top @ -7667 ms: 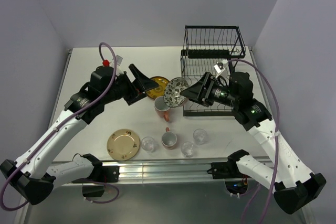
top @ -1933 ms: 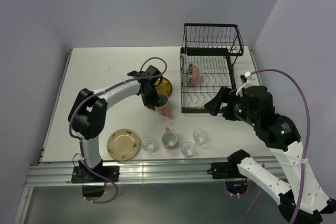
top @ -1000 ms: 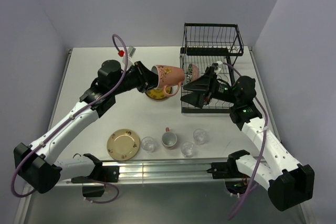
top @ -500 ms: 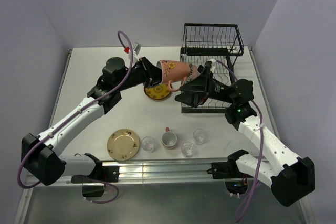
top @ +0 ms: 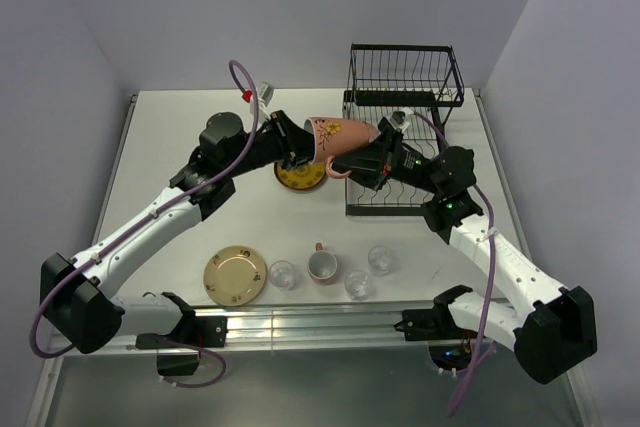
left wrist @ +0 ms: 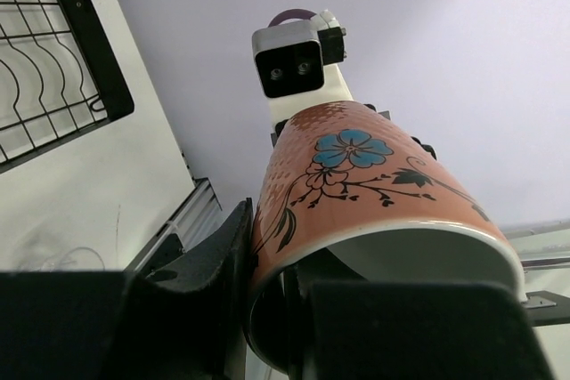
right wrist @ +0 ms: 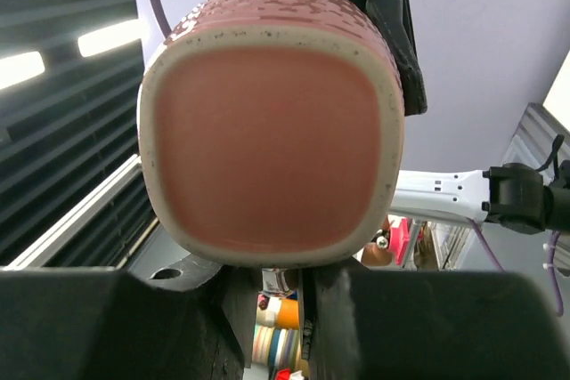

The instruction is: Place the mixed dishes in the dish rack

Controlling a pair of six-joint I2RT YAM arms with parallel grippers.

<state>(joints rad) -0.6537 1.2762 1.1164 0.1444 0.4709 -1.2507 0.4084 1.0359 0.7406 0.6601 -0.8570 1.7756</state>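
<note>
Currently held: orange-and-white ceramic mug with a blue flower and dark stems painted on its side, up off the white table and lying horizontal in the air.
Mug orientation: mouth toward 9 o'clock, flat base toward 3 o'clock, handle hanging toward 6 o'clock in the overhead view.
Mug position: over the middle of the table, just at 12 o'clock of the yellow patterned plate and at 9 o'clock of the black wire dish rack, outside its wires.
Left gripper: narrowed onto the mug's rim, with the rim wall pinched between its two fingers.
Right gripper: at the base end of the mug, its fingers drawn near to each other just below the base. They pinch the mug, but whether by the handle or another part cannot be told.
Dish rack: stands at 2 o'clock on the table, tall basket on its far side, slotted base nearer.
Yellow plate: flat on the table near the centre, beneath the held mug.
Tan speckled plate: flat on the table at 7 o'clock.
Second orange-and-white mug: upright at 6 o'clock, handle toward 12 o'clock.
Three small clear glasses: upright around the second mug, one at its 9 o'clock, one at its 4 o'clock, one at its 3 o'clock, none touching it.
</note>
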